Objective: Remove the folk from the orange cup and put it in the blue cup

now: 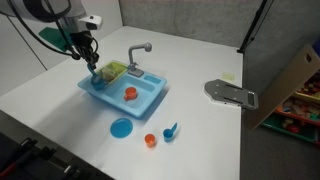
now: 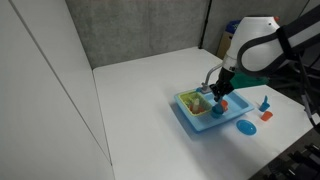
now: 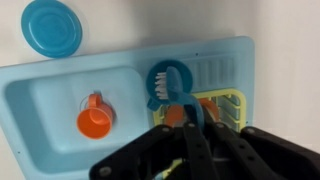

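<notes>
You are at the opening step, as I judge it: holding the blue brush, with nothing yet put in the blue cup. Your claw (image 1: 94,69) hangs low over the yellow-green rack (image 3: 228,106) at one end of the blue toy sink (image 3: 15,100). In the wrist view its dark fingers (image 3: 197,135) cover most of what sits beneath them, but they are closed on the blue brush. The orange cup (image 3: 178,113), as I take it, shows as an orange-red round at the fingertips, in the rack; a second orange cup (image 3: 94,121) stands apart in the basin and looks empty from above. The brush shows clearly in the wrist view, but I cannot say which blue piece is the blue cup, though a rounded blue thing (image 3: 168,80) lies right beside the rack. The next move calls for a short, straight descent centred on the cup's mouth, letting the brush go in the cup, then a clean lift. On the worktop (image 1: 50,100) a blue plate (image 1: 121,127) and a small orange cup (image 1: 150,140) lie well apart from the claw
</notes>
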